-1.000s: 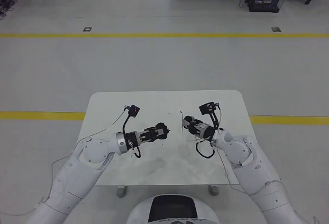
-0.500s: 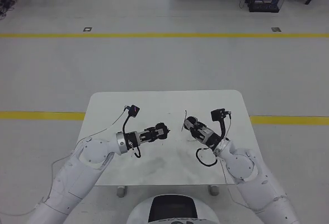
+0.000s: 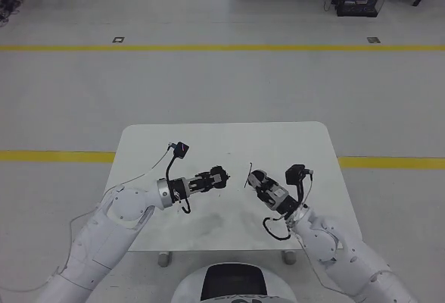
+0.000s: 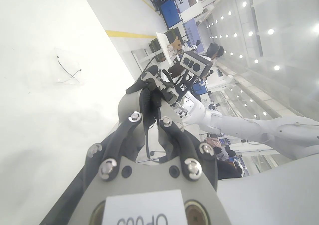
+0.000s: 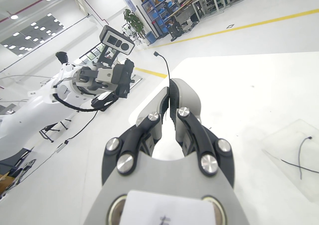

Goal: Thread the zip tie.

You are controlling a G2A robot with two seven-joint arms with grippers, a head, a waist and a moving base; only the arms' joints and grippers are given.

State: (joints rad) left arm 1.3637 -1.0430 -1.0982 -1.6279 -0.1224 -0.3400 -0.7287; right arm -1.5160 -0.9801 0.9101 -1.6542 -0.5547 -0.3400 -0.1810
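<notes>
Zip tie (image 5: 166, 66) clamped in the right claw (image 5: 170, 89), its head end protruding.

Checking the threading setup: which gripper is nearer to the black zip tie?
Right. The right gripper is clamped on the zip tie, whose head sticks out beyond it. The left gripper is apart from it, facing it across a gap above the table.

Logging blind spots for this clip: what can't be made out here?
- Whether the left gripper holds anything: too small in the top view, dark clutter at its tip in the left wrist view.
- The zip tie tail: hidden inside the shut right gripper, right wrist view.
- The clear tray: far side cut off by the right wrist view's edge.
</notes>
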